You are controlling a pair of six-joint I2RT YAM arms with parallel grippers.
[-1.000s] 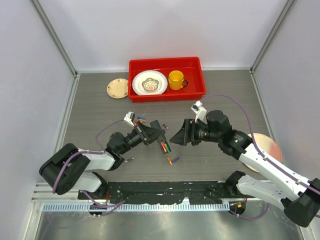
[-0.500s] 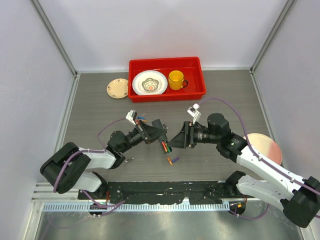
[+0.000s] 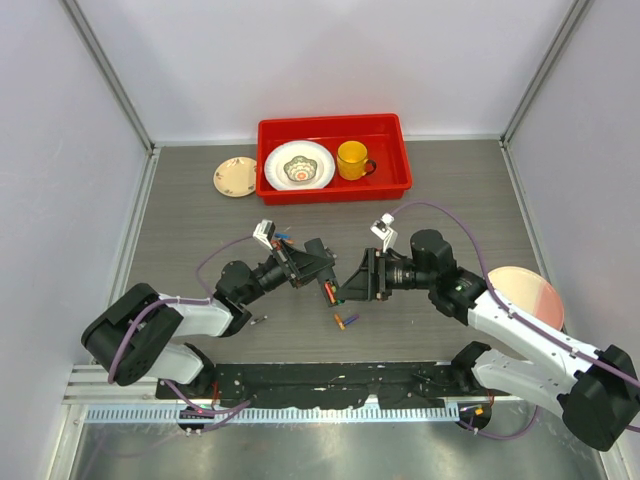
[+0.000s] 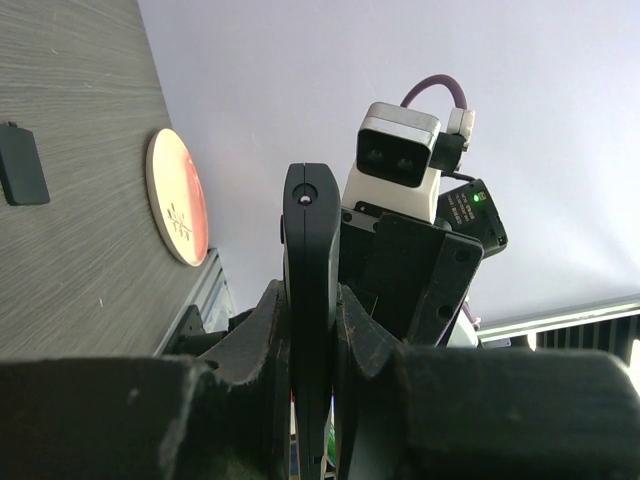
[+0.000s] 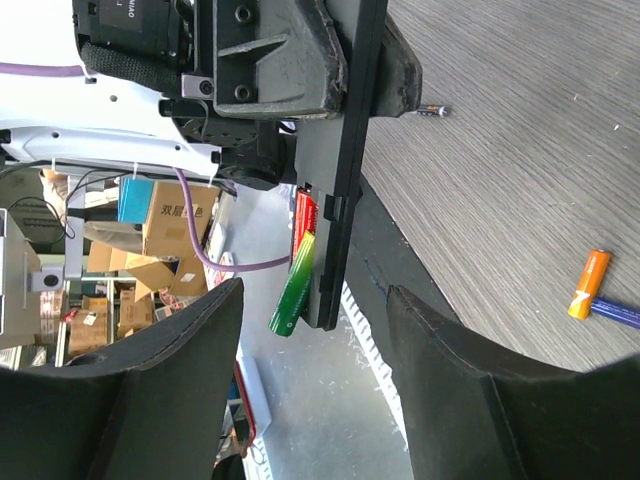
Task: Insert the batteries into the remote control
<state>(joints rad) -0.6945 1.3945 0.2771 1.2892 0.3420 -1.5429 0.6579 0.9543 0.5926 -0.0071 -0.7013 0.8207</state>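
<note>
The remote control (image 4: 308, 300) is clamped edgewise above the counter (image 3: 200, 220) by the clenched left tool (image 3: 302, 265). Red and green batteries (image 5: 297, 270) are lodged in it. The right tool (image 3: 358, 279) is spread open just beside it, grasping nothing. Orange and purple batteries (image 3: 346, 320) are seen loose on the counter.

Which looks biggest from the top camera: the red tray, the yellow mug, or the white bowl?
Largest to smallest:
1. red tray
2. white bowl
3. yellow mug
They sit together, so nearness doesn't skew this.
</note>
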